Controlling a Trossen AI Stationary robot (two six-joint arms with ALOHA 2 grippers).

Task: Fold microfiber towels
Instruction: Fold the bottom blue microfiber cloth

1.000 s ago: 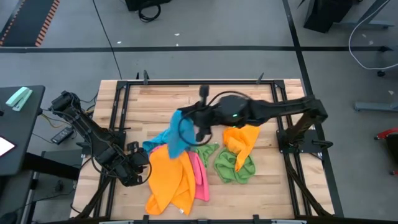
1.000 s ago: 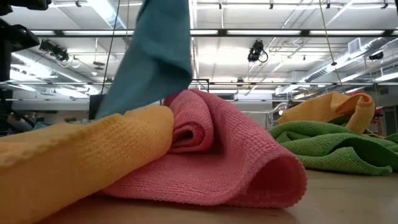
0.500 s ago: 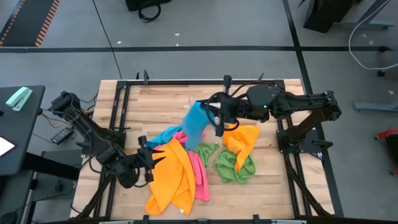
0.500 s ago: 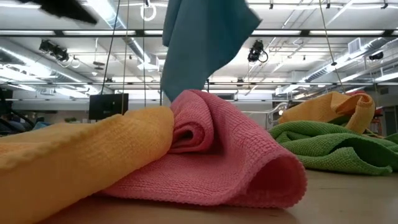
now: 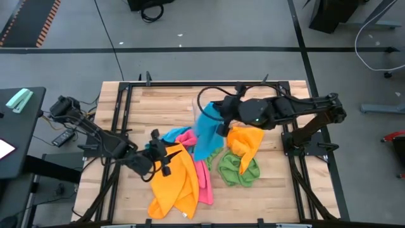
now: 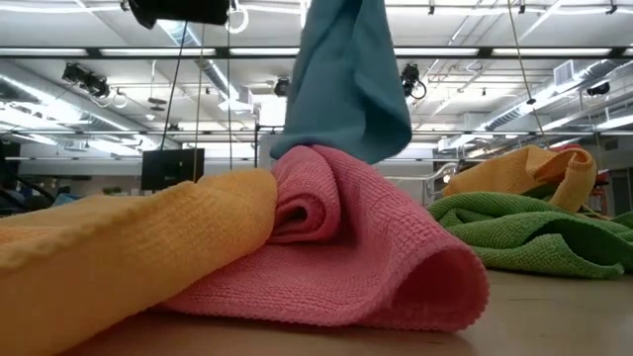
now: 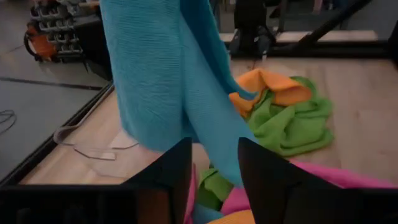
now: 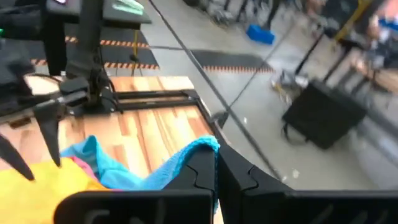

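Jaws of the right gripper clench 1 corner of the blue towel, hanging it above the pink towel so it drapes loosely; left gripper, jaws parted, moves closer.

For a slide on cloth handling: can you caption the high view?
Right gripper lifts a blue towel above the heap; open left gripper moves over the orange towel.
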